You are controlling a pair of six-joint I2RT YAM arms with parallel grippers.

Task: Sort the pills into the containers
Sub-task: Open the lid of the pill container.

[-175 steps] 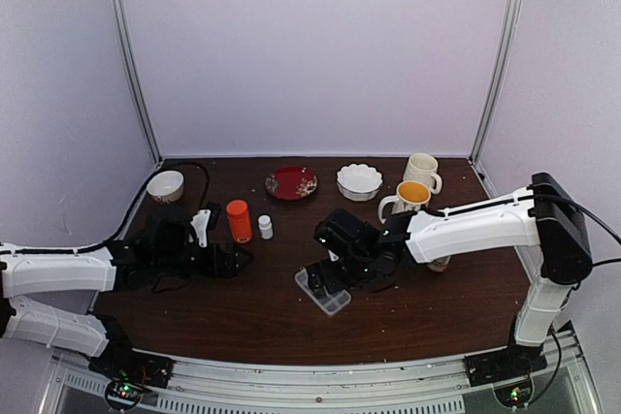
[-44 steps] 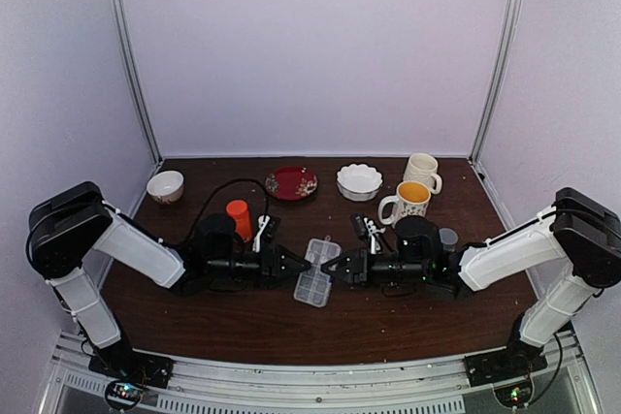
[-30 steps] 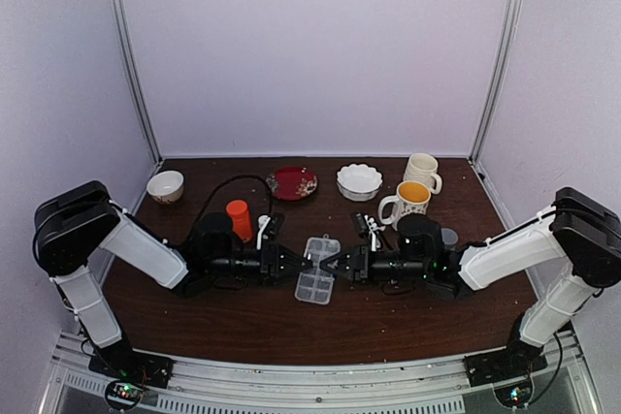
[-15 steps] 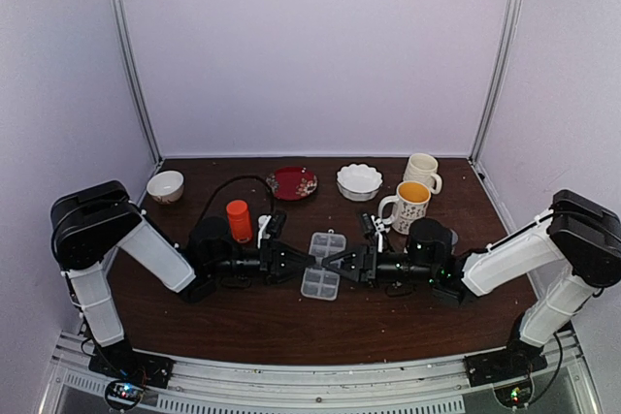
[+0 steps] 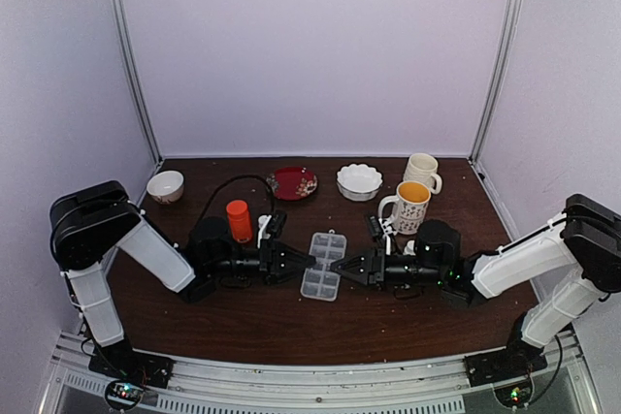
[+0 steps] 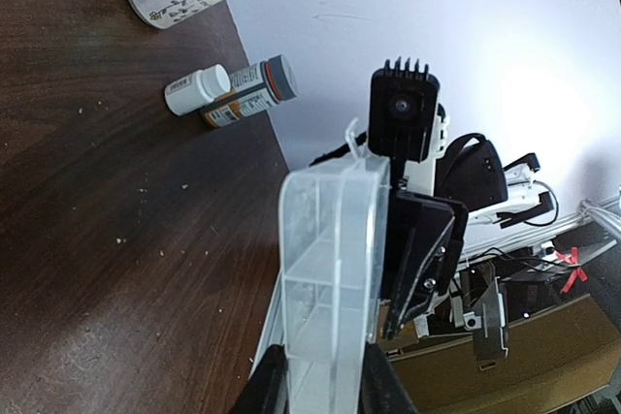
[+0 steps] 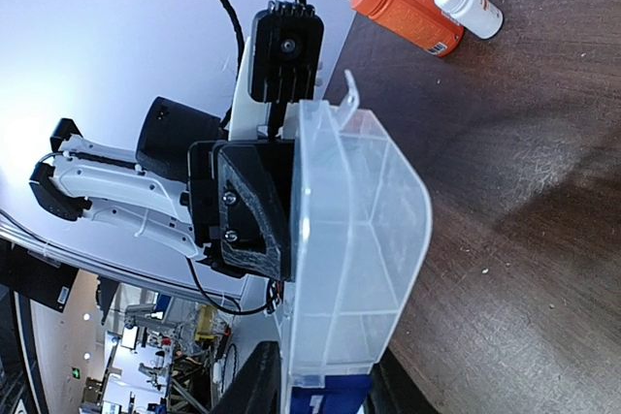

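The near end of the pill box [image 6: 328, 259] ran off the bottom edge between the fingers of the left claw [image 6: 325, 356], and likewise between those of the right claw [image 7: 328, 361], while any pills in its cells [image 7: 364, 206] were too small to tell.

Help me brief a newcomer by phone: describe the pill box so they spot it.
On the dark table, find where the left gripper and right gripper meet at the centre. The pill box is clamped between them: the only clear, gridded tray, unlike the orange bottle.
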